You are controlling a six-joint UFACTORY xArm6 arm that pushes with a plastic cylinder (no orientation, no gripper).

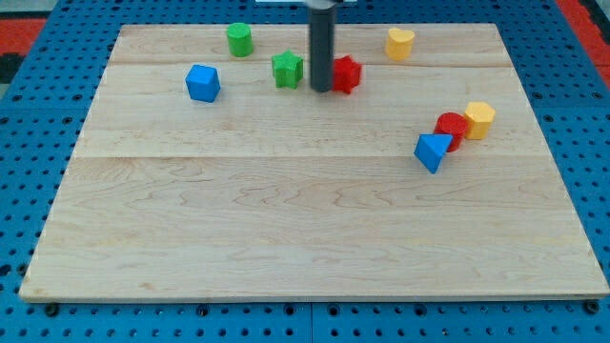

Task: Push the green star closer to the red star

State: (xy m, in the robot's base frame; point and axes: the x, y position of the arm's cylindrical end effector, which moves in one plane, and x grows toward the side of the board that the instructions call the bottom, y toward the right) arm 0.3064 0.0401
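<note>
My tip (321,90), a bare rod tool holding nothing, is standing between the green star (287,69) at the view's left and the red star (345,73), blocking the direct push.

The board (305,219) was pale wood with fine grain lines; under it lay a blue pegboard (29,191) dotted with holes, with red patches at the view's top corners. The star (287,69) and the cylinder (239,39) were green; another star (346,73) and a second cylinder (451,127) were red; the cube (202,83) and the triangular block (432,151) were blue; two blocks (400,42) (479,118) were yellow. The rod (322,43) was dark grey.
</note>
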